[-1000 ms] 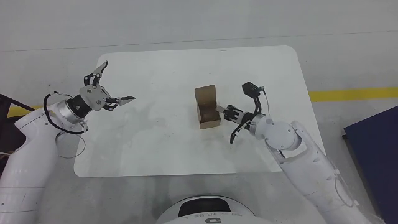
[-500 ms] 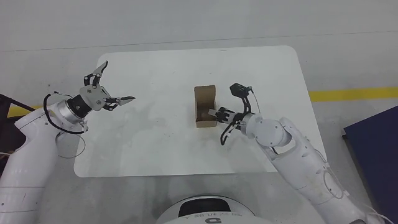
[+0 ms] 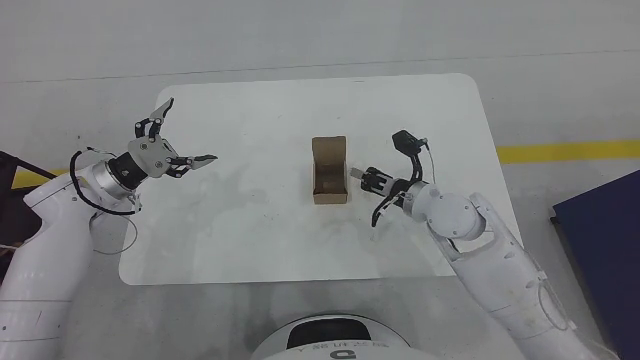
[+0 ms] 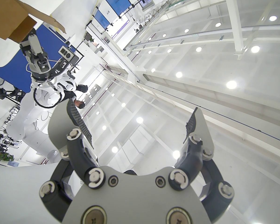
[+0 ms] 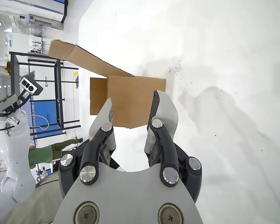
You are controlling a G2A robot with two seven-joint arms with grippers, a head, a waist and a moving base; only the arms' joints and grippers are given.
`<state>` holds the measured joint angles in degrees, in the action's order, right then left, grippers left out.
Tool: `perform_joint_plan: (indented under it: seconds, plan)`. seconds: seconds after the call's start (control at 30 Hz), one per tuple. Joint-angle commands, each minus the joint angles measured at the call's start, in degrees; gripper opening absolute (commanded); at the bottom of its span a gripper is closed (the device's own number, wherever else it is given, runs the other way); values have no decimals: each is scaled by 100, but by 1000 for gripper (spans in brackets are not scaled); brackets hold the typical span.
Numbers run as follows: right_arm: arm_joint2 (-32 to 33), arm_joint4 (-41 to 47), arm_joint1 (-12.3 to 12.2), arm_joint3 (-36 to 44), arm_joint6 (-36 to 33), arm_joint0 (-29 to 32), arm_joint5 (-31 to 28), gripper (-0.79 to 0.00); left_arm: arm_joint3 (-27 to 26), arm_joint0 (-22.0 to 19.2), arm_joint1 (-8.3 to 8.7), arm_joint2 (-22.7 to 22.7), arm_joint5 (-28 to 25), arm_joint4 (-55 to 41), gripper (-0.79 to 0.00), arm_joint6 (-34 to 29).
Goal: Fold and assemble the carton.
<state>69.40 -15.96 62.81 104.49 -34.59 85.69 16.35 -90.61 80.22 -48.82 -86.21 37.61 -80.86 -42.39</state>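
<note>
From above, the carton (image 3: pixel 330 172) stands open-topped about mid-table (image 3: pixel 250 110), with one flap raised at its far end. The right gripper (image 3: pixel 362 182) sits just beside the carton, its fingers parted and holding nothing. The left gripper (image 3: pixel 190 131) is well apart on the carton's other side, spread wide and empty.

In the left wrist view the ribbed pads (image 4: pixel 80 122) gape around bare air, the carton a brown corner far beyond them.

In the right wrist view the parted fingertips frame the carton's near wall. I can't tell whether they touch it.
</note>
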Motion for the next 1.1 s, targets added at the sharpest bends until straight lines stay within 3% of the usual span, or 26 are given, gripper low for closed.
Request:
perform_joint_plan:
  seconds: [0.0, 0.37, 0.67, 0.8, 0.9, 1.07]
  plan:
    - [-46, 13, 9, -19, -8, -20, -23, -425, 0, 0, 0, 0, 0, 0, 0, 0]
    - [-518, -143, 90, -195, -139, -415, -27, -446, 0, 0, 0, 0, 0, 0, 0, 0]
    - [-1123, -816, 186, -372, -425, -951, 541, -465, 0, 0, 0, 0, 0, 0, 0, 0]
    - [-1489, -1625, 218, -355, -676, -1229, 1209, -523, 0, 0, 0, 0, 0, 0, 0, 0]
    - [-1794, -2025, 276, -296, -947, -1453, 1749, -637, 0, 0, 0, 0, 0, 0, 0, 0]
    - [-2137, -2386, 350, -326, -1349, -1729, 2122, -686, 0, 0, 0, 0, 0, 0, 0, 0]
